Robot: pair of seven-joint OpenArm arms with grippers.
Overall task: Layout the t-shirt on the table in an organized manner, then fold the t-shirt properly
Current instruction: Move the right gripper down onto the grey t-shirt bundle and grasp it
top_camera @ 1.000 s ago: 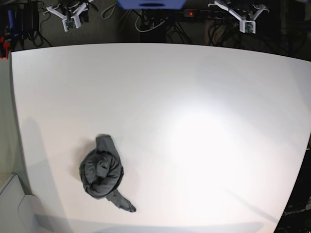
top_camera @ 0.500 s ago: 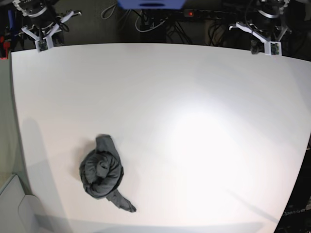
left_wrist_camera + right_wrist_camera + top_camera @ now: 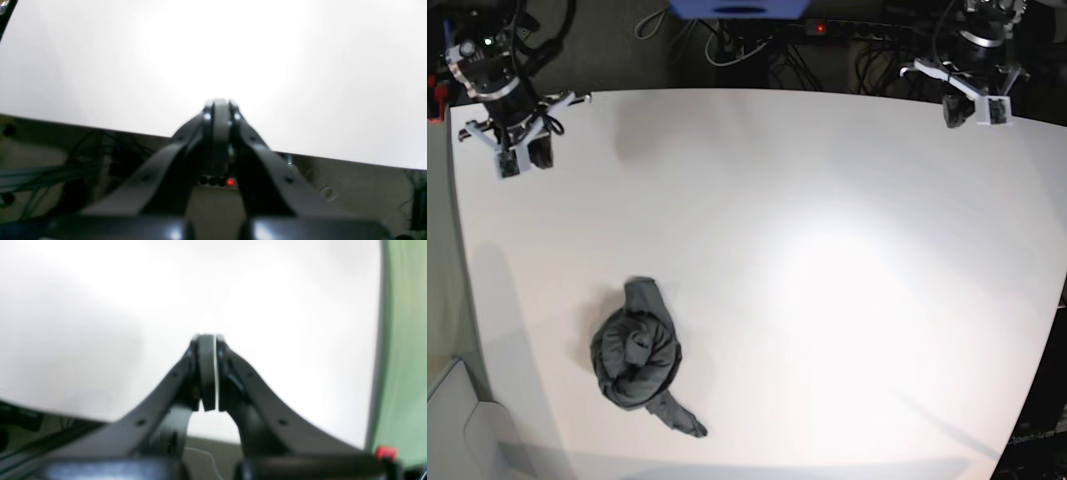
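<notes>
We see the t-shirt (image 3: 639, 362) lying crumpled in a tight dark bundle on the table (image 3: 827, 250), in the near part of the base view and toward that view's left. It is rolled in on itself into a roundish heap, with one narrow tail of cloth trailing off toward the near edge and another flap sticking up on the far side. Nothing touches it, and neither wrist view shows it.

Both arms sit at the far edge of the table, well apart from the shirt and from each other. The right gripper (image 3: 209, 340) hangs over the far corner on the base view's left (image 3: 527, 152); from its wrist camera we see its two black fingers pressed together at the tips, with only a hairline of light between the pads and nothing pinched between them. Below it lies bare white tabletop, with a green surface (image 3: 403, 350) running along the right side of that view.

The left gripper (image 3: 220, 103) hovers at the far edge on the base view's right (image 3: 972, 105) — its fingers likewise pressed together, holding nothing. Its wrist camera looks across the table's edge, with dark cables (image 3: 50, 170) and a small red light (image 3: 230, 182) beneath it.
</notes>
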